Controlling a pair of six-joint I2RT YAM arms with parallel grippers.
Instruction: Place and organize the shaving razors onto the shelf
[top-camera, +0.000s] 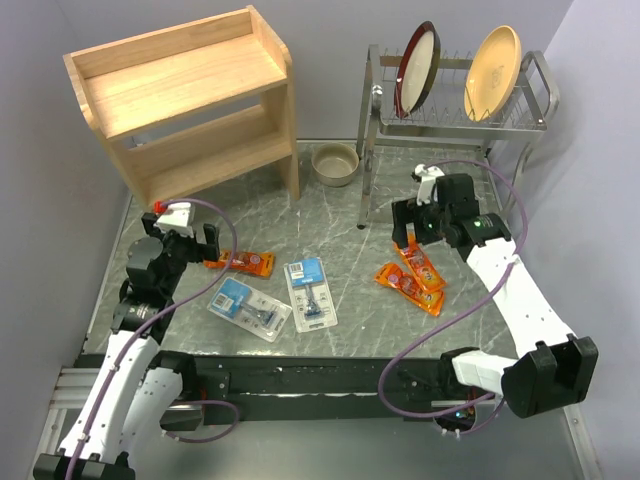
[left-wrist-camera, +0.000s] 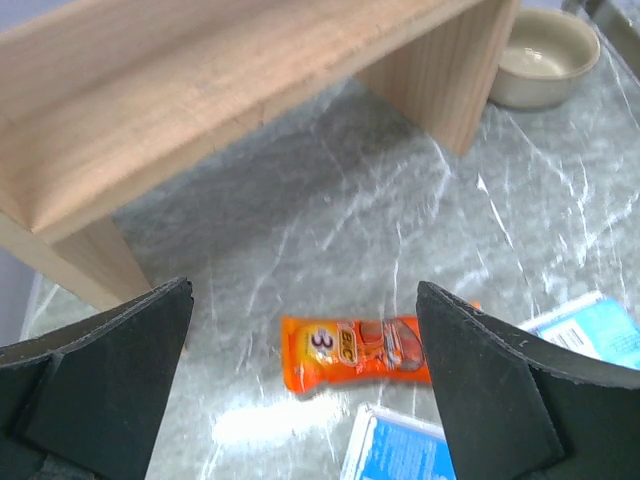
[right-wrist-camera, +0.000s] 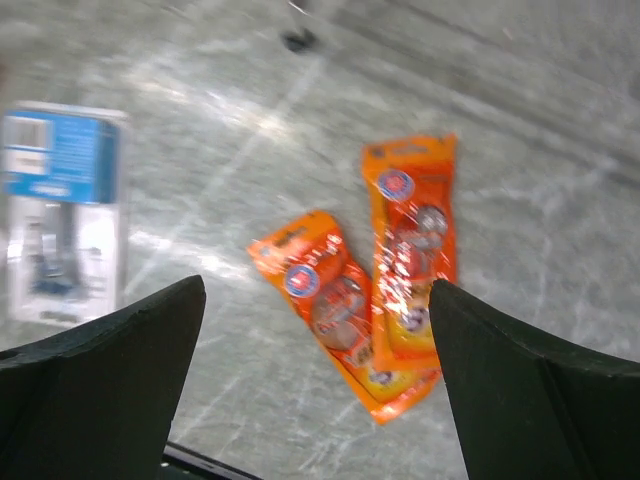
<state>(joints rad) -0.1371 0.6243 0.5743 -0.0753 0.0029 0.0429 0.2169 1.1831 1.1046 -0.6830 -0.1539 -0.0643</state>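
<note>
Packs of shaving razors (top-camera: 310, 294), five in all, lie flat on the table (top-camera: 350, 215) and none is on the shelf (top-camera: 190, 100); both its tiers look bare, so I judge the task is not yet begun and all five placings are left. The single orange pack (top-camera: 240, 263) lies near the shelf's foot, its long axis running left to right in the top view; in the left wrist view it lies along the line between my fingers, so I think the wrist must turn before a grasp. The orange pair (top-camera: 412, 278) on the right side touch and partly overlap, both slanting from far-left to near-right. Between them, one blue blister pack (top-camera: 311, 296) points nearly far to near, and the other blister pack (top-camera: 249, 308) slants. The left gripper (top-camera: 187, 240) hangs just beside the single orange pack, jaws wide, holding nothing; the right gripper (top-camera: 416, 228) hovers near the orange pair, also spread wide and empty. Behind stand a bowl (top-camera: 335, 165) and a dish rack (top-camera: 450, 120) with plates.
</note>
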